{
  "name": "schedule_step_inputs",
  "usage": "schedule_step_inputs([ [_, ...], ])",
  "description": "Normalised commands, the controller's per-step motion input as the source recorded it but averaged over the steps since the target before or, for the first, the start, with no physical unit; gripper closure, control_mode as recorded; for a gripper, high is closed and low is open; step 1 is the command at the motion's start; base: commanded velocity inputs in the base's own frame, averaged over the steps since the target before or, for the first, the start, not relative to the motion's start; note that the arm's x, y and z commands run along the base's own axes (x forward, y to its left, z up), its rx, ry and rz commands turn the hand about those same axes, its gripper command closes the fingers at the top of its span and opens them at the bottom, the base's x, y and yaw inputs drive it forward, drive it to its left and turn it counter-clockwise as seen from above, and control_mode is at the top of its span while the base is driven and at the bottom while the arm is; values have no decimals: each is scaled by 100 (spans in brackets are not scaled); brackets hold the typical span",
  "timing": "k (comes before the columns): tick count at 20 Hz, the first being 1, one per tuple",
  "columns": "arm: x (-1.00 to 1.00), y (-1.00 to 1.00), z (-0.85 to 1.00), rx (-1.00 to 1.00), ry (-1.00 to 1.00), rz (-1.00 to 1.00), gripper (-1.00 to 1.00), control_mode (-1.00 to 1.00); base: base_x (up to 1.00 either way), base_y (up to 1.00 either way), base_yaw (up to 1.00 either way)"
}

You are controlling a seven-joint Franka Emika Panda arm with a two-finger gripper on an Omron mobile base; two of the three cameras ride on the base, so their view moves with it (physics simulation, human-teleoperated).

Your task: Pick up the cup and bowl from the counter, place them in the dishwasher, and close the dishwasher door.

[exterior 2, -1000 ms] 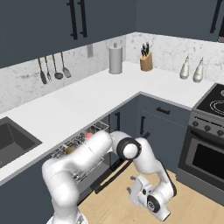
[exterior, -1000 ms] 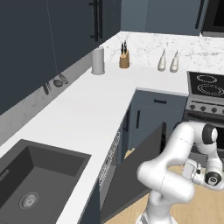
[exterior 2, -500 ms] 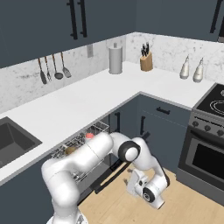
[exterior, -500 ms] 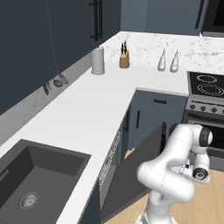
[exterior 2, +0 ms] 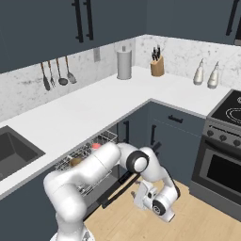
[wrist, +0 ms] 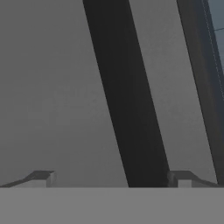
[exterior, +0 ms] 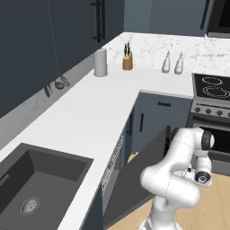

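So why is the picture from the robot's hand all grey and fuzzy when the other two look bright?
Hand view: the camera sits very near a flat grey surface with a dark band, so it looks dim and soft. Left base view: even light on the counter, faint shadows. Right base view: bright, and the dishwasher rack looks sharp.

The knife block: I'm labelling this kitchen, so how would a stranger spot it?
Follow the white marbled L-shaped counter to its far corner against the backsplash. There, right of the tall grey cylindrical canister, stands the small brown wooden knife block. It alone is brown and has dark handles sticking out on top, unlike the two pale bottles further right.
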Motion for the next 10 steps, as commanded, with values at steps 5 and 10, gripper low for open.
schedule_step_inputs([
  [5, 40, 83, 0, 0, -3, 4, -100, -100, 0, 0, 0],
  [10, 73, 96, 8, 0, -3, 1, -100, -100, 0, 0, 0],
])
